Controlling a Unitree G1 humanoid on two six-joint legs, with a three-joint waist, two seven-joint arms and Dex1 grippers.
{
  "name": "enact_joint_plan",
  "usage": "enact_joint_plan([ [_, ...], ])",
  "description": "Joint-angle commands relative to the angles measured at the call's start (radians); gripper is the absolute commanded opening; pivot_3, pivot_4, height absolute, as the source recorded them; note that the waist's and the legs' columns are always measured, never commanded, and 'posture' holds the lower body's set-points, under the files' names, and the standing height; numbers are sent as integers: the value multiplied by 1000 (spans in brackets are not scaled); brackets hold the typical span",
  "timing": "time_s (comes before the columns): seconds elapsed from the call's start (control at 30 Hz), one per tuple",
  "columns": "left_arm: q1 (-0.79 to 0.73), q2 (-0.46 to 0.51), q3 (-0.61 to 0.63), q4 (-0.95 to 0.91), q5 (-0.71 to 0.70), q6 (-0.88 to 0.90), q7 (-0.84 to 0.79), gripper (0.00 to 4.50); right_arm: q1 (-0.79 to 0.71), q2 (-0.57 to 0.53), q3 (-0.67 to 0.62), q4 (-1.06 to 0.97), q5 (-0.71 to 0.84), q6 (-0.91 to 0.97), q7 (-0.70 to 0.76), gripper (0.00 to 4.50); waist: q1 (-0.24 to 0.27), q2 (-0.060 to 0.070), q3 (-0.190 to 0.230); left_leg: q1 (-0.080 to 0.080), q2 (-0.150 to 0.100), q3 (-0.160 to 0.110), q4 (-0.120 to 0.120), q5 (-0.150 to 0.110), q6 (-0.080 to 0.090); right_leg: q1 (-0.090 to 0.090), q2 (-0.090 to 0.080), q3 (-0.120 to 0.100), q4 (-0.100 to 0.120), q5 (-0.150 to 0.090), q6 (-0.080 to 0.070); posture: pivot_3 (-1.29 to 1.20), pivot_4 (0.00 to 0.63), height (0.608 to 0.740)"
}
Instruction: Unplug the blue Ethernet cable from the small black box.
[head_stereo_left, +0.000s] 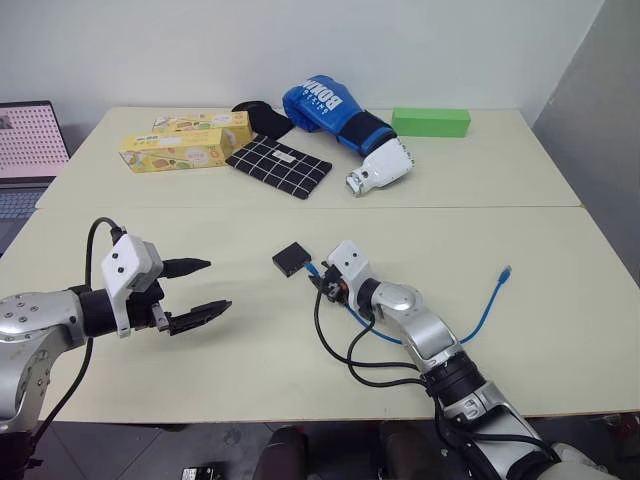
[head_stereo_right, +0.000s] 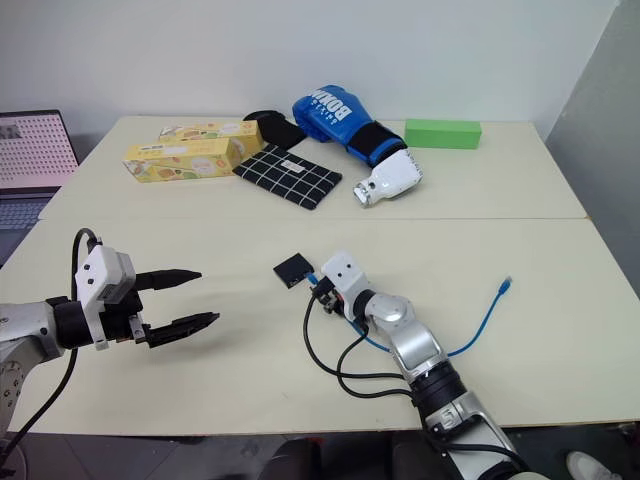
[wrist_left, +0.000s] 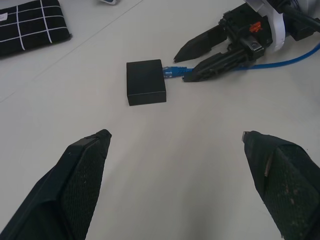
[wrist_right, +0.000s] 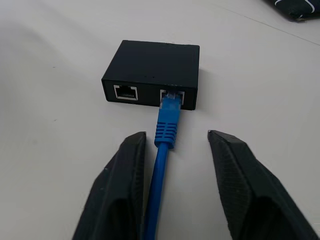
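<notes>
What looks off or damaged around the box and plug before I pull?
Nothing stands out. The blue Ethernet cable sits plugged straight into one port of the small black box, which lies flat. The right gripper straddles the cable just behind the plug, jaws not yet closed on it.

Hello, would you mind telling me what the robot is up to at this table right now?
It is working on unplugging the blue Ethernet cable from the small black box on the table. The cable is still plugged into one of the box's two ports. The right claw straddles the cable just behind the plug, its fingers not yet clamped on it. The left claw hovers open to the side, holding nothing.
</notes>
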Motion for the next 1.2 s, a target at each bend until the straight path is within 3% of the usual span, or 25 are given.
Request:
enact_joint_plan([
  [0.03,0,-7,16,8,3,-6,10,4500,-8,-21,-8,-16,-14,-13,16,1024,1,0,0,0,0,0,0,0,0,0,0,0,0,0,0,0,150,740],
  [0.17,-11,-23,15,35,-8,18,28,4500,-13,-70,-2,-63,-27,-33,50,157,2,0,0,0,-1,0,0,0,0,0,0,0,0,0,0,0,150,740],
  [0.33,-28,-46,-1,21,-62,87,32,4500,-21,-171,4,-141,-57,-155,118,107,4,0,0,0,-1,0,0,0,0,0,0,0,0,0,0,0,150,740],
  [0.63,-83,-103,6,-50,-342,396,61,4500,-65,-424,35,-175,-98,-752,316,90,2,0,0,0,-1,0,1,0,0,1,-2,0,0,0,0,0,150,740],
  [0.83,-100,-135,-37,-125,-417,471,101,4500,-101,-446,45,-160,-74,-885,386,89,1,-1,0,0,0,0,1,0,0,1,-2,-1,0,0,0,0,150,740],
  [1.2,-149,-206,-72,-98,-434,464,133,4500,-120,-410,32,-215,-22,-846,427,78,6,-1,0,0,0,-1,2,0,0,2,-3,-1,0,0,0,0,150,740],
])
